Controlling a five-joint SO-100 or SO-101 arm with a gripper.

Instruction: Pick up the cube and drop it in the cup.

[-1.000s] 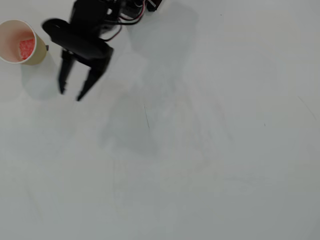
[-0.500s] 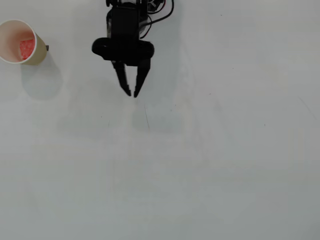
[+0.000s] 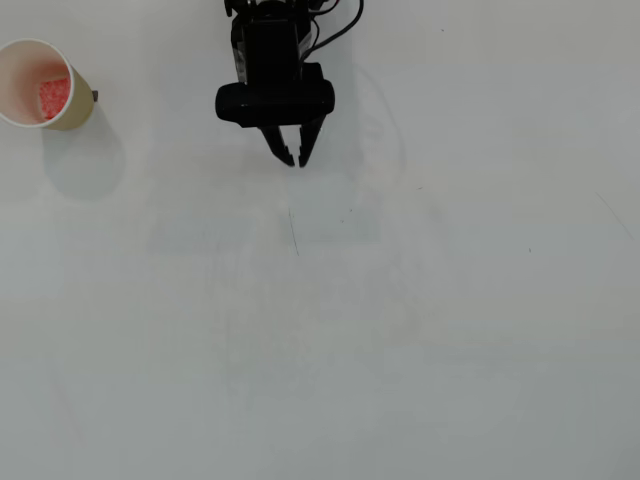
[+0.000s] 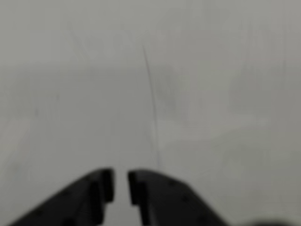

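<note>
The arm (image 3: 272, 60) is black throughout, matte plastic with no visible markings or lettering. In the overhead view its body is a blocky upright section that widens into a broad rounded housing (image 3: 275, 102) with soft corners, set crosswise like a bar. Thin black cables (image 3: 335, 30) loop out from the top of the arm near the far edge of the desk. From the housing the gripper (image 3: 297, 160) tapers into two slim, pointed black fingers. In the wrist view the fingers (image 4: 101, 188) appear as dark wedge-shaped slabs with flat, squared inner faces; the picture is blurred, so screws or finer detail cannot be made out.
</note>
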